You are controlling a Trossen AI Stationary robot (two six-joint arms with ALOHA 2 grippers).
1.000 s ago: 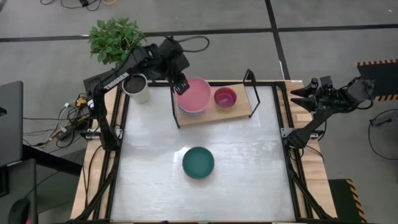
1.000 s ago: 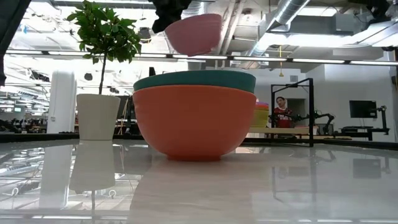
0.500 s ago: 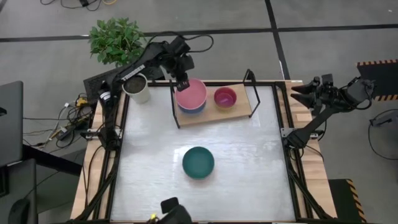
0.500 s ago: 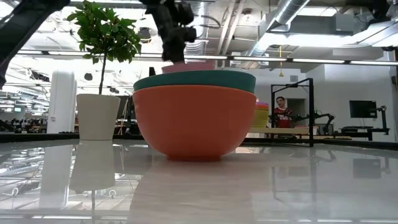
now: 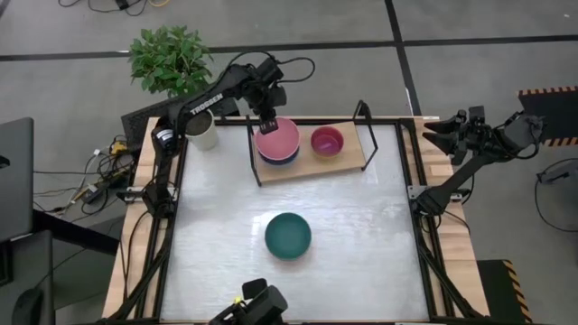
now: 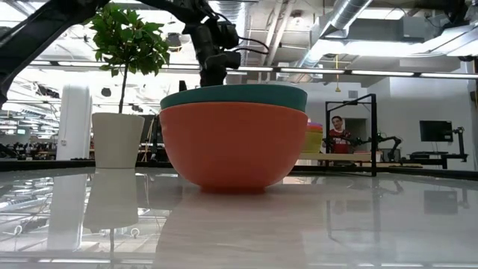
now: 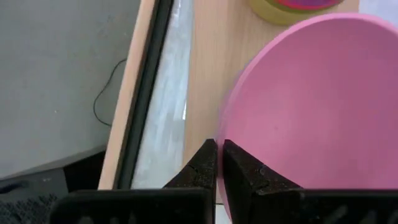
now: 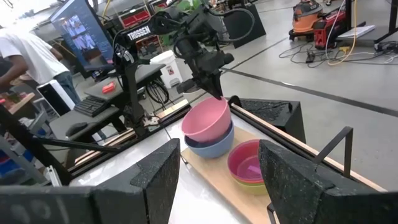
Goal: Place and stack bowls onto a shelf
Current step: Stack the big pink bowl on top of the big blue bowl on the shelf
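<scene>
Pink bowl point(image 5: 276, 138) pinched at its rim by the left gripper point(image 5: 267, 120), fingers point(image 7: 208, 163) clamped tight on the thin wall, at the shelf's left end near the table's far edge. Nested in a blue bowl point(image 8: 210, 145) on the shelf point(image 5: 348, 160), still tilted in the gripper. Seen from the right wrist view as pink over blue, with the gripper point(image 8: 214, 87) reaching down onto the pink rim on its far side. Just beside that stack, toward the shelf's right end, a magenta bowl point(image 5: 327, 141) resting inside a yellow-green one point(image 8: 247, 183). Black metal end frames point(image 5: 364, 122) standing at both short ends of the light-wood board.

Out on the white table point(image 5: 217, 244), nearer the front edge and well apart from the shelf, a teal bowl point(image 5: 288, 236) stacked in an orange-red bowl point(image 6: 233, 146), shown clearly in the low view. Off the shelf's left end, at the table's far left corner, a white plant pot point(image 5: 200, 129) with a leafy green plant point(image 5: 168, 57).

Parked off the table's right edge, the right gripper point(image 5: 435, 135), fingers point(image 8: 293, 173) spread wide and holding nothing. Far back in the room, a person point(image 6: 340, 133) in red.
</scene>
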